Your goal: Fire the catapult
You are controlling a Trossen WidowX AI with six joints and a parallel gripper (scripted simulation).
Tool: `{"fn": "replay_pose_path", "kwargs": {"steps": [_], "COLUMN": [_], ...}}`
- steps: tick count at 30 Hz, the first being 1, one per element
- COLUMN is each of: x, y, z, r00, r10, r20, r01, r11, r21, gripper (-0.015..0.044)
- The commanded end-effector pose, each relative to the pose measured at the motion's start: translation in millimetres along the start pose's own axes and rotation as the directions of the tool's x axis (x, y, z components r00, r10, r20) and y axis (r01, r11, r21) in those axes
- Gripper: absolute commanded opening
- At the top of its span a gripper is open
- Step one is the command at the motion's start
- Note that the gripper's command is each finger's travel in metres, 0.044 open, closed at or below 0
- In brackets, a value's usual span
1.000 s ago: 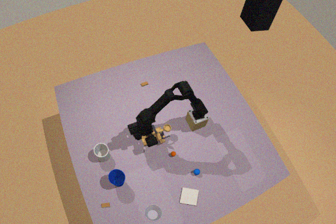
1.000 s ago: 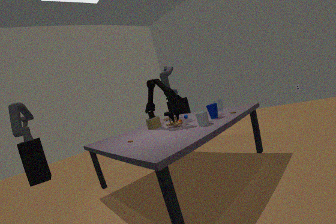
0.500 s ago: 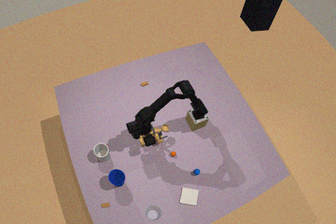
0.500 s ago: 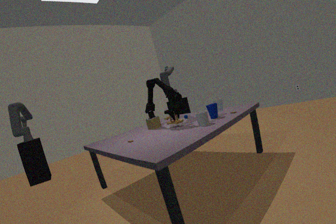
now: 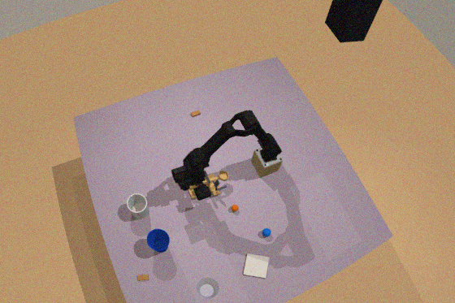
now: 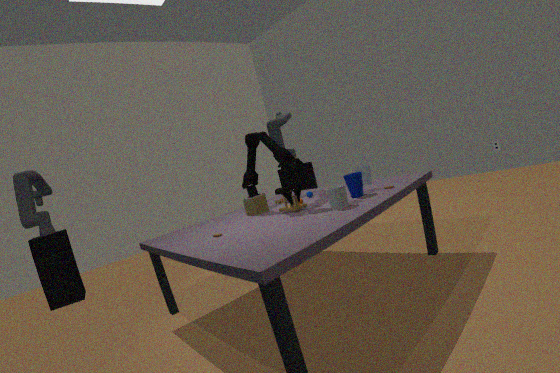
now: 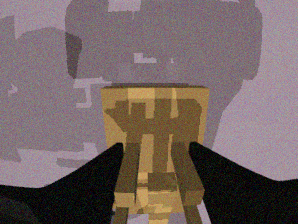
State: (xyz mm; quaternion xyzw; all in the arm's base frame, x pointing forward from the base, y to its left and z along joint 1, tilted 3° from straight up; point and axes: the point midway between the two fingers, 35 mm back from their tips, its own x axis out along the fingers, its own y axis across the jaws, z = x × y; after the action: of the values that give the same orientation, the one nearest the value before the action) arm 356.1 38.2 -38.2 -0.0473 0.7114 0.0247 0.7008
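The wooden catapult [image 5: 223, 175] [image 7: 155, 112] stands on the table, partly hidden by the arm. Its small round cup, on the side away from the white mug, looks empty. My gripper [image 7: 156, 148] [image 6: 292, 200] points down, shut on the catapult's frame, with one black finger outside each of its two upright bars. The white mug [image 5: 136, 205] [image 6: 337, 199] stands upright left of the catapult in the top view. An orange ball [image 5: 235, 208] lies on the table near the catapult. A blue ball [image 5: 266, 232] [image 6: 310, 194] lies farther off.
A blue cup [image 5: 158, 240] [image 6: 355, 185] stands near the mug, with a pale cup [image 5: 207, 287] [image 6: 366, 175] beyond. A cream square [image 5: 256, 266] and two small orange blocks [image 5: 196, 114] [image 5: 142, 277] lie around. The arm rises from a tan box [image 5: 265, 167] [image 6: 256, 205].
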Motion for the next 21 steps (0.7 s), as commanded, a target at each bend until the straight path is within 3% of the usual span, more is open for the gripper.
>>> {"fn": "replay_pose_path", "kwargs": {"steps": [1, 12, 21], "x": [5.1, 9.6, 9.6], "y": [-0.1, 0.0, 0.0], "z": [-1.1, -0.6, -0.6], "r00": [1.000, 1.000, 1.000], "r10": [0.001, 0.000, 0.000], "r20": [0.000, 0.000, 0.000], "r01": [-0.001, 0.000, 0.000], "r11": [1.000, 1.000, 1.000], "r21": [-0.002, 0.001, 0.001], "gripper": [0.0000, 0.0000, 0.0236]}}
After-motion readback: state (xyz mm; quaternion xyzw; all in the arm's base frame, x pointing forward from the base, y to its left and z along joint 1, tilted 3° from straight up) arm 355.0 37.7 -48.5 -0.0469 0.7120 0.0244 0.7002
